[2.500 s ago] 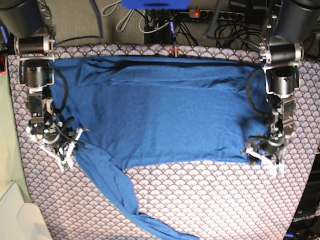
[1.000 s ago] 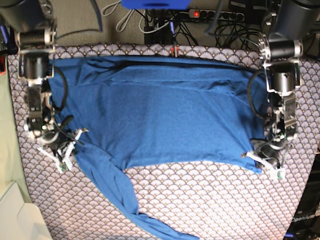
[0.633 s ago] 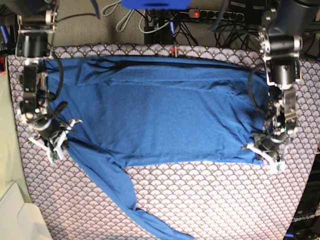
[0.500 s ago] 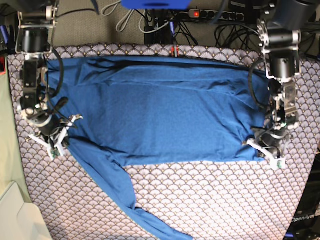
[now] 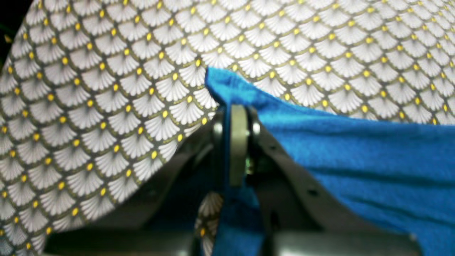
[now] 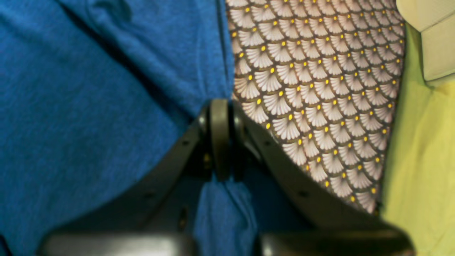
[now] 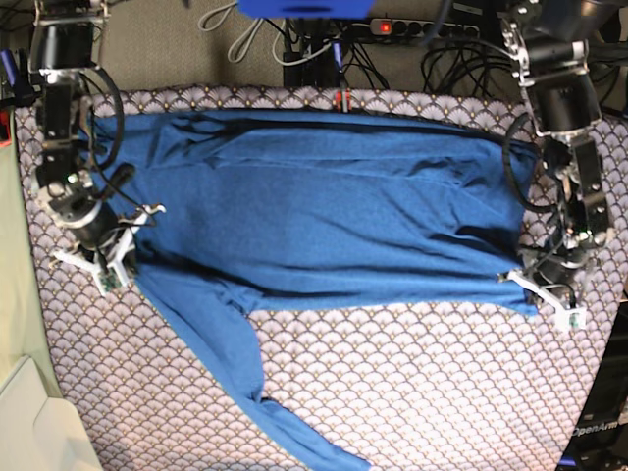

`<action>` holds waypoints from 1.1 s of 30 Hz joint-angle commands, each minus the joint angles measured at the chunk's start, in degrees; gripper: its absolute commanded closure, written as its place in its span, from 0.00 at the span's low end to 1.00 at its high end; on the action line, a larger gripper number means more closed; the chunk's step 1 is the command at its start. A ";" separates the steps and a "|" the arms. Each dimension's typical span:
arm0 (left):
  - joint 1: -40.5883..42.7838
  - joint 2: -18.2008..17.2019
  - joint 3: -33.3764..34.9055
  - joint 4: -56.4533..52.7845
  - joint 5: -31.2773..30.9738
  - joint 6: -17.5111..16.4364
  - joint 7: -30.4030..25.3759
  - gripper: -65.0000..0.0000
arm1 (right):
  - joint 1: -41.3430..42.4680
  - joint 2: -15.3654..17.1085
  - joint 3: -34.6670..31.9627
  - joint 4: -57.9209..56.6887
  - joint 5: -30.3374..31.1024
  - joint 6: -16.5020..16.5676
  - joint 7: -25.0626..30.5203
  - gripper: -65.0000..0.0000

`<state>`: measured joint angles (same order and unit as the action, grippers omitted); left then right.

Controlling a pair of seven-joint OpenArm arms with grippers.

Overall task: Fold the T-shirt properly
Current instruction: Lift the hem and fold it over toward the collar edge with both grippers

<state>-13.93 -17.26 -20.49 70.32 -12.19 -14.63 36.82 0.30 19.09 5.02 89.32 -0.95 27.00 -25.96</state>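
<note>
The T-shirt lies spread across the far half of the table, its body a wide blue band running side to side, with one long sleeve trailing from its lower left corner in the base view toward the near edge. Two corners of its near hem are pinched. The left gripper, at the base view's right, has its jaws pressed together on a peak of blue cloth, which rises above the jaws and drapes off to the right. The right gripper, at the base view's left, is likewise clamped on the fabric, with cloth bunched below its jaws. The tablecloth under the shirt carries a pale fan-scale pattern with yellow dots and dark outlines. Beyond the table's far edge sits a tangle of cables and a power strip with a red light. A yellow-green surface borders the cloth beside the right arm.
</note>
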 commanded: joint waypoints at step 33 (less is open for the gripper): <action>16.79 -0.81 -0.30 22.20 -0.08 0.08 -0.03 0.99 | -21.35 1.00 13.05 18.24 0.91 -0.24 1.91 1.00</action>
<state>3.66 -17.15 -20.49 91.26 -12.12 -14.81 38.04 -21.12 19.09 17.52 106.45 -0.36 27.16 -25.32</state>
